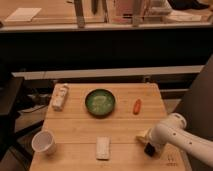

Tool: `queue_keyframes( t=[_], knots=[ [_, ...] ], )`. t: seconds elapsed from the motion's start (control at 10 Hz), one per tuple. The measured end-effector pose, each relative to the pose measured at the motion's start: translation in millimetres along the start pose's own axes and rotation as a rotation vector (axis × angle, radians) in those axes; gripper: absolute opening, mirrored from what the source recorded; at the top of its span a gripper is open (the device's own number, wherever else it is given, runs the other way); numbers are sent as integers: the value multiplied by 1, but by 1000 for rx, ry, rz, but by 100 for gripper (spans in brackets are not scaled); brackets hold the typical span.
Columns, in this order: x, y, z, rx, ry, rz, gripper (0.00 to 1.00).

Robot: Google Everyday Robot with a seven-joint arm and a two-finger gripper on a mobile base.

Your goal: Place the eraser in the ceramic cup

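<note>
Nearest, the dark gripper (149, 149) hangs low over the pale wooden table's (75, 125) front right; what it holds, I cannot tell. The white ceramic cup (43, 143) stands well left. Just behind the gripper, perhaps touching, lies the small yellowish-tan eraser block (142, 135).

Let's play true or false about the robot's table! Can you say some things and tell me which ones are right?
1. The green bowl sits near the middle of the wooden table. True.
2. The eraser is inside the ceramic cup. False: the eraser lies on the table at the picture's right, far from the ceramic cup at the front left corner.
3. The gripper is low over the table's front right part, close to the eraser. True.
4. The orange piece lies in the bowl. False: the orange piece lies on the table, right of the bowl.
5. The flat white pad lies between the cup and the gripper. True.
</note>
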Motion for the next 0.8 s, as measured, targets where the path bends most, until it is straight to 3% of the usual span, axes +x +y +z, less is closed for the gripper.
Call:
queue_keyframes(
  t=[0.1, 0.5, 0.8],
  knots=[
    [0, 0, 0, 3, 1, -2, 69],
    [-1, 2, 0, 13, 4, -11, 65],
    [-2, -4, -15, 14, 15, -32, 37]
  ],
)
